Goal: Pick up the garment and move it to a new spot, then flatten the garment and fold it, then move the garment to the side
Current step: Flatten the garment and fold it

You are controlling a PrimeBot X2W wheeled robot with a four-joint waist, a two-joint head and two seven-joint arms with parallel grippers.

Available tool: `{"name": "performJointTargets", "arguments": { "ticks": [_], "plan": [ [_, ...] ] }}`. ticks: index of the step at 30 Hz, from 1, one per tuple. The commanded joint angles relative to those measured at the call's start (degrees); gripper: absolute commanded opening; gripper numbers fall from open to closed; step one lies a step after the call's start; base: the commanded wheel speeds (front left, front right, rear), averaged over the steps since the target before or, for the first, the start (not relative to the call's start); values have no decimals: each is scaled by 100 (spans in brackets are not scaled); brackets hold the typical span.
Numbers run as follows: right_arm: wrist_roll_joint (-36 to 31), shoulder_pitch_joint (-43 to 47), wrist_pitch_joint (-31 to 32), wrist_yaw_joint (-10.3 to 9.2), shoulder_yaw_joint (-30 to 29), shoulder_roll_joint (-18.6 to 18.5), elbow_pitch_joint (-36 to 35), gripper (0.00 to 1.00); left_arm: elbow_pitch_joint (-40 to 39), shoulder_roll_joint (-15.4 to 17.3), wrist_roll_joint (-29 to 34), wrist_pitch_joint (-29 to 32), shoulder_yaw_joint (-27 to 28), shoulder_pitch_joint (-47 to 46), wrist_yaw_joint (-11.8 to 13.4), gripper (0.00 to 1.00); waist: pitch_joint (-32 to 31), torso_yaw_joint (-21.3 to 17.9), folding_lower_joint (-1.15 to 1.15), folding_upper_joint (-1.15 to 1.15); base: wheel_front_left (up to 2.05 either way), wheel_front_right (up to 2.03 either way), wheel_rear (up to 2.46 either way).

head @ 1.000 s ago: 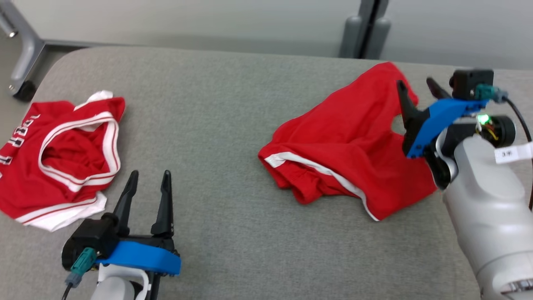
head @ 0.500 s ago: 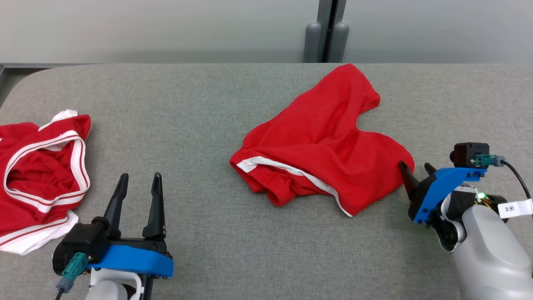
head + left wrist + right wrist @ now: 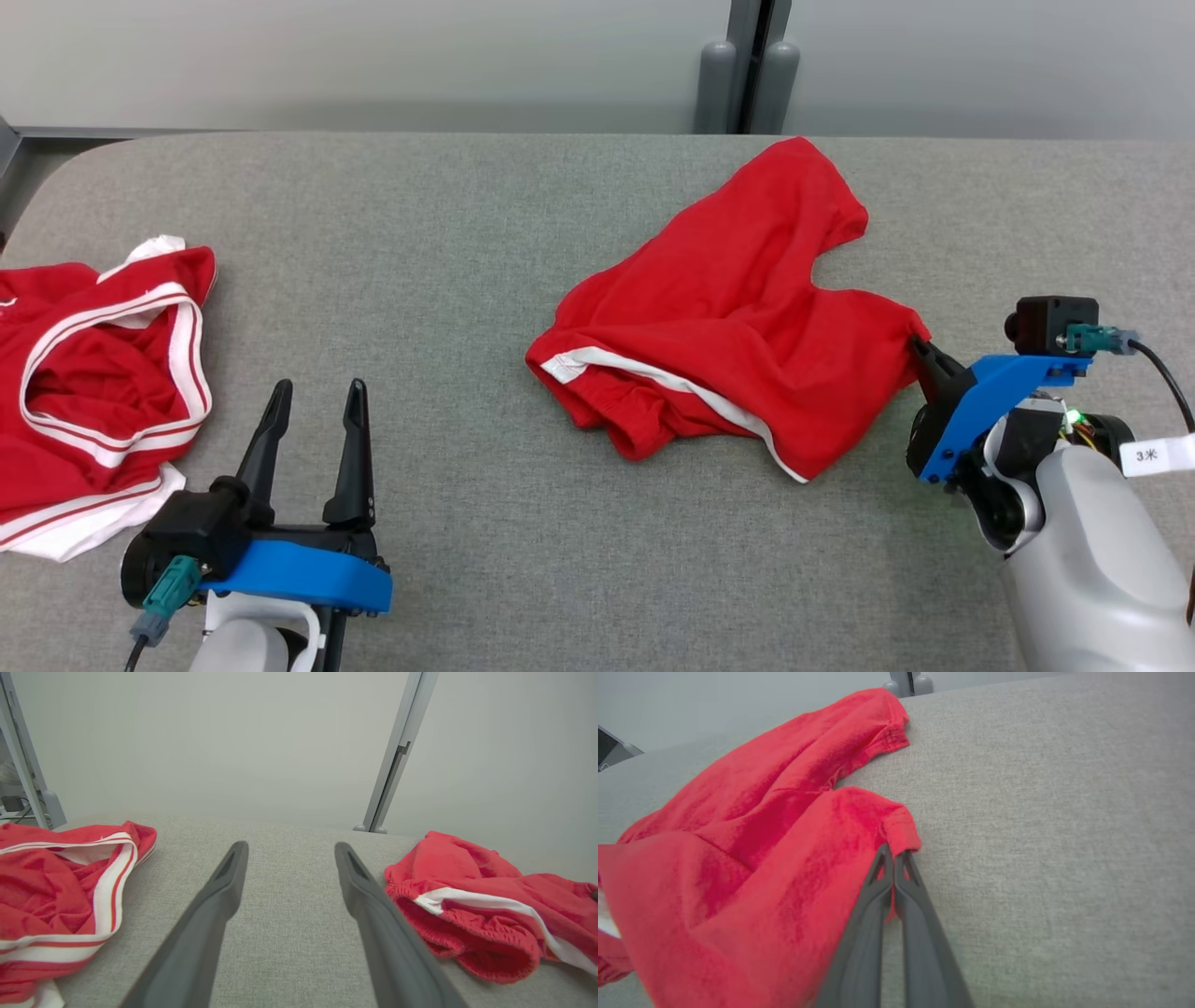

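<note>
The right gripper [image 3: 920,347] is pinched tight on a leg hem of the red shorts [image 3: 738,308], low over the grey cloth table [image 3: 467,215]. The left gripper [image 3: 316,397] stands spread and empty at the near left. A pale wall [image 3: 373,56] and a grey post [image 3: 747,65] rise behind. The right wrist view gives the hem caught between the fingertips [image 3: 882,861]; the left wrist view gives the elastic waist and white stripe. The shorts spread leftward from the right gripper, mid-table, well apart from a red jersey [image 3: 93,373] at the left.
</note>
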Motion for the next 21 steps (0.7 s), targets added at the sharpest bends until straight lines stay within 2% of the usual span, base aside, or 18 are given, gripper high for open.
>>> {"name": "performJointTargets", "arguments": {
  "ticks": [1,5,10,11,15,18,21],
  "plan": [
    [8,247,22,3,-9,55,-305,0,18,-7,9,-27,16,13,-25,100,-57,-21,0,0,0,0,0],
    [25,724,275,3,-70,141,-1423,0,8,-20,-3,-27,66,79,-26,100,-129,-64,0,0,0,0,0],
    [-32,1389,984,3,-270,250,-3205,0,-41,-25,4,-27,125,117,-28,100,-142,-104,0,0,0,0,0],
    [-32,1389,984,3,-270,250,-3205,0,-41,-25,4,-27,125,117,-28,100,-142,-104,0,0,0,0,0],
    [-101,1831,1552,3,-444,340,-4404,0,-53,-35,5,-27,105,100,-30,100,-137,-74,0,0,0,0,0],
    [-175,2027,1872,3,-592,366,-4903,0,-59,-44,-9,-27,74,62,-33,100,-104,-36,0,0,0,0,0],
    [-200,1882,2041,3,-766,380,-4815,0,-78,-49,-10,-27,44,-7,-34,100,-11,6,0,0,0,0,0]
  ]
}}
